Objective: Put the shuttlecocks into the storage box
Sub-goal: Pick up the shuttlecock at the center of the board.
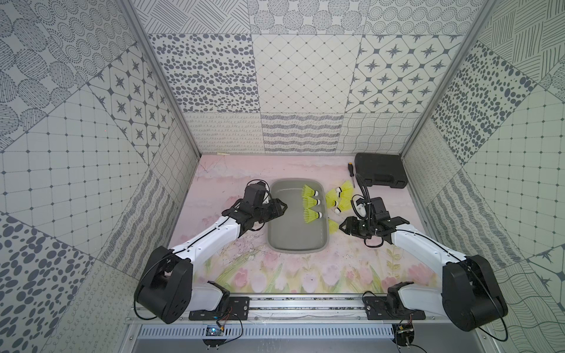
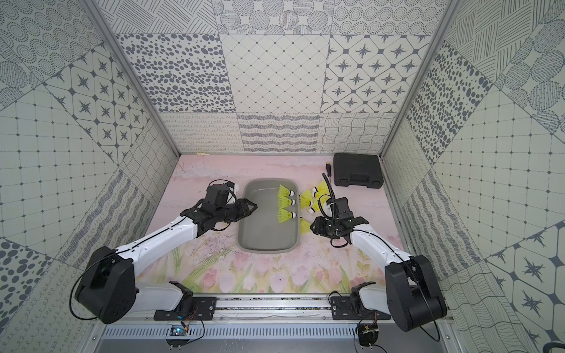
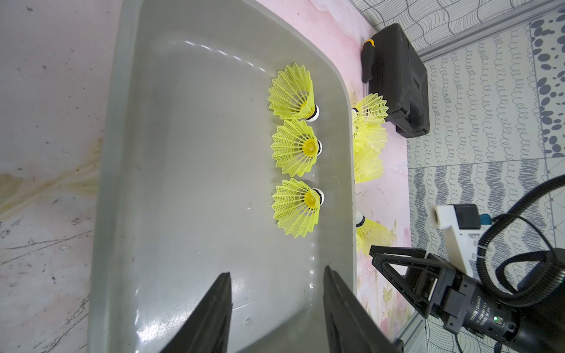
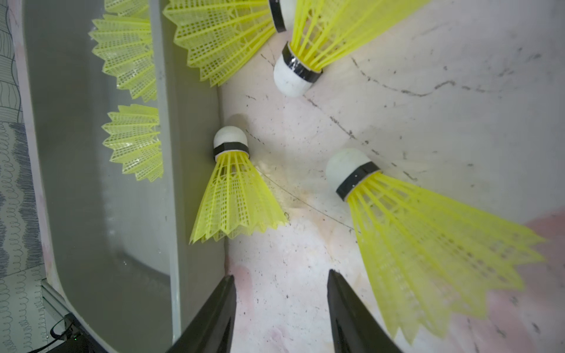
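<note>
Small white print on the right arm (image 3: 477, 305) near its wrist is too fine to read. The counter (image 1: 232, 171) wears a pink mat printed with tulips along its near edge, scuffed with dark marks, and an aluminium rail (image 1: 305, 305) runs across the front. Walls (image 1: 305, 76) of grey-and-white patterned panels (dots, stars, grids, waves) close in three sides. A black case (image 1: 380, 171) sits in the far right corner, with a screwdriver (image 1: 351, 174) just beside it. The grey box (image 1: 293, 250) lies mid-counter. Three shuttlecocks (image 1: 308, 203) lie on their sides inside it, in a row along its right wall, tips toward that wall. Others cluster (image 1: 336, 198) on the counter just right of the box, and one (image 4: 235, 195) lies against the box's outer wall. The left fingers (image 1: 281, 207) hang over the box's left side, spread apart and empty. The right fingers (image 1: 345, 226) hover low beside the box's right wall, also parted with nothing between them, pointing at the shuttlecock lying against the wall.
</note>
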Action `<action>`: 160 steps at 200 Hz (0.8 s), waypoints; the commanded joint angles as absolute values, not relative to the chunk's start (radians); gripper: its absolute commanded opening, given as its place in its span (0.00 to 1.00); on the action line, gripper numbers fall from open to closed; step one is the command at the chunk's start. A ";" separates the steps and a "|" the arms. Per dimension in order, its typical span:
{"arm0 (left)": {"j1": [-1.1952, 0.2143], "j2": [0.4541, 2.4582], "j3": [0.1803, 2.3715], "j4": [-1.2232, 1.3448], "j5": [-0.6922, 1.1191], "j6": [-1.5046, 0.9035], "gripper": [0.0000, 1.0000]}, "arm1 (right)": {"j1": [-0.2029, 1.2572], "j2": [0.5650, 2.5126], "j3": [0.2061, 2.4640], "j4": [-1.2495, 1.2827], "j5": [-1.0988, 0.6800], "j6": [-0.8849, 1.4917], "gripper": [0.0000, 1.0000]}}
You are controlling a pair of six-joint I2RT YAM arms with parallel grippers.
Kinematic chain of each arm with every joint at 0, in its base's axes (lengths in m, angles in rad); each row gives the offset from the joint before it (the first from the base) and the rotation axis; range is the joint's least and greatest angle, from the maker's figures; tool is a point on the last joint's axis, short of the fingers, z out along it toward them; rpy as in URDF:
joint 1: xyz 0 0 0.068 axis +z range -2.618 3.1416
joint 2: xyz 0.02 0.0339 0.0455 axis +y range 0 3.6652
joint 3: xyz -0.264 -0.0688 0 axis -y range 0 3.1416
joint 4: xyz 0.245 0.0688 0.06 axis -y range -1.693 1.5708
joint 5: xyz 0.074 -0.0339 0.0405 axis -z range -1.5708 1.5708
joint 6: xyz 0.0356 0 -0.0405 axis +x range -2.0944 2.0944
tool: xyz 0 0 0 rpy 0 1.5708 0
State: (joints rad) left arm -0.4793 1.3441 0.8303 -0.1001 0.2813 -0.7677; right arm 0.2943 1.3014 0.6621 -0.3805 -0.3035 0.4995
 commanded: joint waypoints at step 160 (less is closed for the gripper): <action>-0.475 1.368 0.844 -0.099 0.301 -0.731 0.52 | 0.296 1.438 0.649 -0.192 -0.038 0.682 0.55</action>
State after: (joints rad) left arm -0.4770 1.3602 0.8303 -0.1005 0.2813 -0.7567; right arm 0.2943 1.4250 0.6590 -0.2474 -0.0746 0.6624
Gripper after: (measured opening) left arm 0.519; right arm 0.553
